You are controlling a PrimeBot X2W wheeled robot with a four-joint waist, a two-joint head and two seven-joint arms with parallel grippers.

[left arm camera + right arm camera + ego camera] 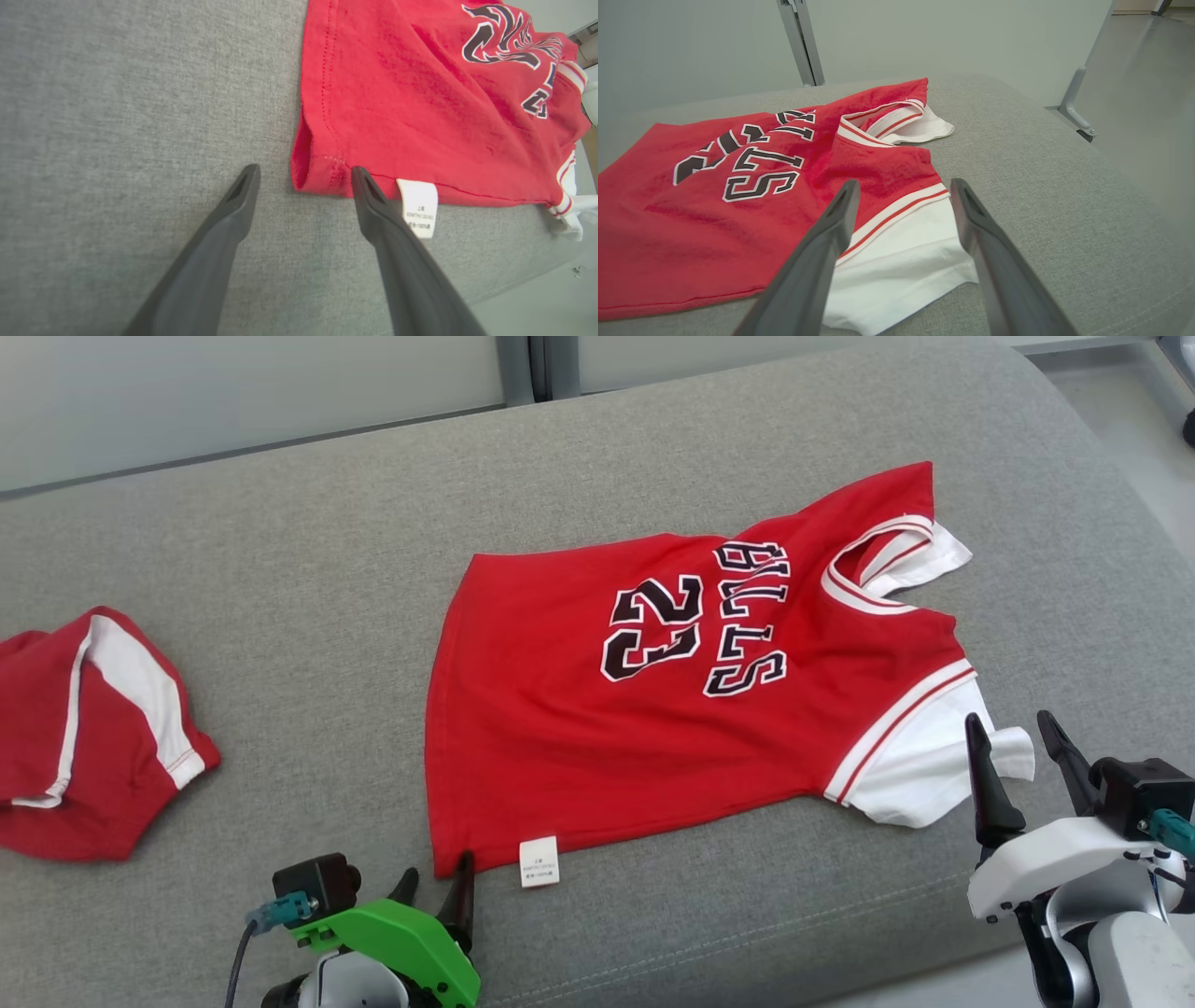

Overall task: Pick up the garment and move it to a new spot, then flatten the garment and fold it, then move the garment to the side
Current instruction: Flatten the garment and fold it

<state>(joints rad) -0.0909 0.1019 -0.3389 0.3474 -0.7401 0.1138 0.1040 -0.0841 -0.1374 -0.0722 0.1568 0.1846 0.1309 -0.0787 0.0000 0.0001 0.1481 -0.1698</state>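
Red cloth lies on the grey woven sofa [280, 569] in two pieces: one jersey [653, 709], flat at centre, and one crumpled red-and-white garment [84, 737] at 9 o'clock. Two hands are spread and empty: left hand [436, 873] at the hem corner, 7 o'clock; right hand [1010, 721] by the white sleeve, 4 o'clock. Hem stitching [322, 116] is resolved in the left wrist view, and a metal post [801, 42] in the right.

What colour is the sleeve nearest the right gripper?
White sleeve, red-striped at the shoulder; clearest in the right wrist view.
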